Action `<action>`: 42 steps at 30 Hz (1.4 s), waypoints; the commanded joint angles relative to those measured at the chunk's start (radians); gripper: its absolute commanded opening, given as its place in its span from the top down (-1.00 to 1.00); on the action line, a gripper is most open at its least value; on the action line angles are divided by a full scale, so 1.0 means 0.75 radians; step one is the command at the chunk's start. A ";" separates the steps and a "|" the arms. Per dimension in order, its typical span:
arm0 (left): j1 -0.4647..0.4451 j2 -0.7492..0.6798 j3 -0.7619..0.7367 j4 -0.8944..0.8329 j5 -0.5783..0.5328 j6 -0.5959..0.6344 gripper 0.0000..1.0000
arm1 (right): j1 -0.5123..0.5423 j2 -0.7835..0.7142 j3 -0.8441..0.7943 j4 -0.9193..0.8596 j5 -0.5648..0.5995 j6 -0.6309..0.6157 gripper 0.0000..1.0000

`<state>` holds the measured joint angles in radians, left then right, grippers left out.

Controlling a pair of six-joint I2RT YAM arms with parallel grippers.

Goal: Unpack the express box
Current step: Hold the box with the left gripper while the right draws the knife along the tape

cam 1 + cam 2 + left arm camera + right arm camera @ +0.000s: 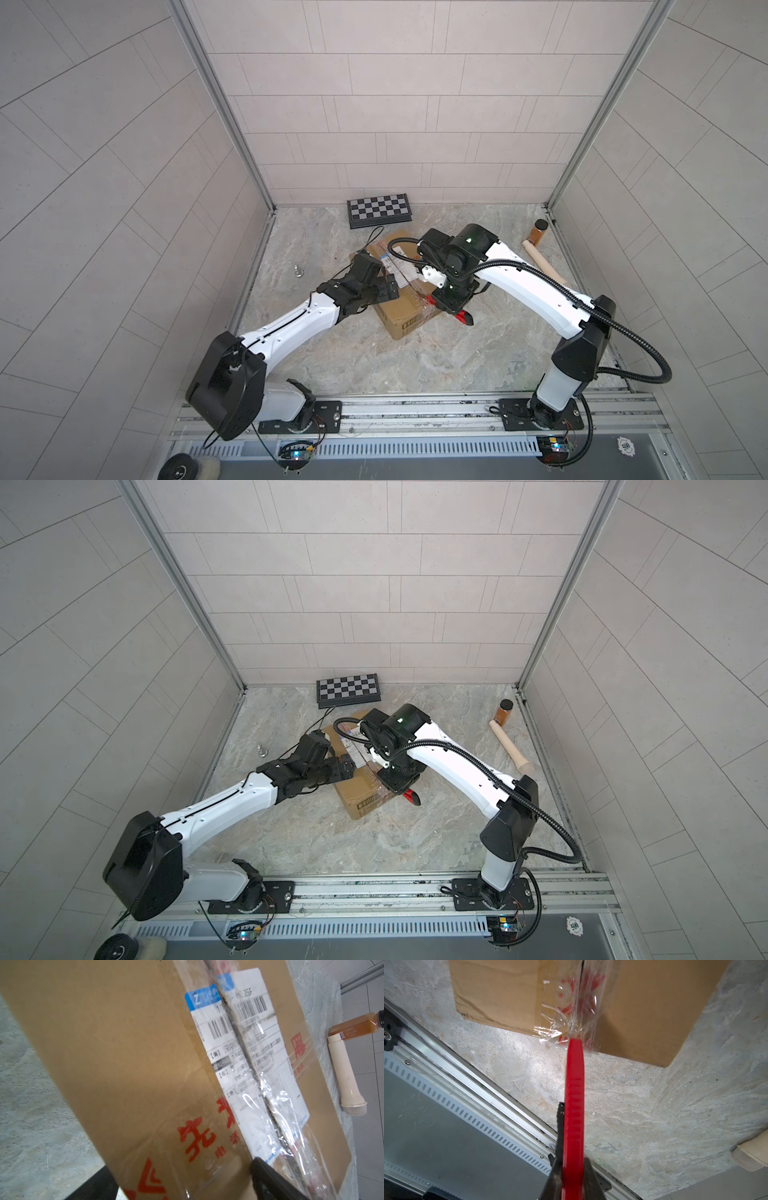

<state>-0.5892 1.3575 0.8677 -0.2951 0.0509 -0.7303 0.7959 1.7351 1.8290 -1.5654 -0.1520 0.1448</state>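
In both top views the express box [409, 309] [357, 793] lies on the desk [415, 361] between the two hands. The left hand [388, 289] is spread wide at the box's near edge. The right hand [451, 305] is pressed together on a red cutter [463, 318] just beyond the box's opposite corner. Behind both hands lies a checkered board case [380, 210]. Well outside the right hand are an amber bottle [539, 232] and a cream microphone [544, 259]. A small metal piece [298, 271] stands outside the left hand. None of them blocks the cut.

In the left wrist view one finger [274, 1180] lies over the taped top. The seam runs ahead of it as a dark line through the shipping label [249, 1053].

In the right wrist view the cutter [574, 1105] points straight ahead of the hand. Its tip meets the crumpled clear tape [571, 1001] where the seam turns down the box's side. The step looks like slitting that last tape. It will go best with the blade in line with the seam and shallow, while the left hand braces the box against sliding. The loose tape may snag.
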 commanded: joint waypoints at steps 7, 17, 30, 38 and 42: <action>0.007 0.104 -0.055 -0.221 -0.115 -0.097 -0.98 | 0.050 -0.006 0.041 -0.215 0.110 0.061 1.00; 0.006 0.147 -0.087 -0.222 -0.124 -0.131 -0.97 | 0.113 -0.032 0.037 -0.253 0.173 0.127 1.00; 0.007 0.148 -0.121 -0.194 -0.107 -0.149 -0.96 | 0.138 -0.087 -0.023 -0.242 0.237 0.224 1.00; 0.006 0.144 -0.145 -0.186 -0.109 -0.155 -0.97 | 0.071 -0.154 0.008 -0.242 0.243 0.223 1.00; 0.007 0.161 -0.157 -0.161 -0.091 -0.172 -0.97 | 0.083 -0.212 0.012 -0.199 0.153 0.220 1.00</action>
<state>-0.5915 1.3983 0.8268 -0.2058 0.0502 -0.8677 0.8467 1.6268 1.8194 -1.6066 -0.0082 0.2996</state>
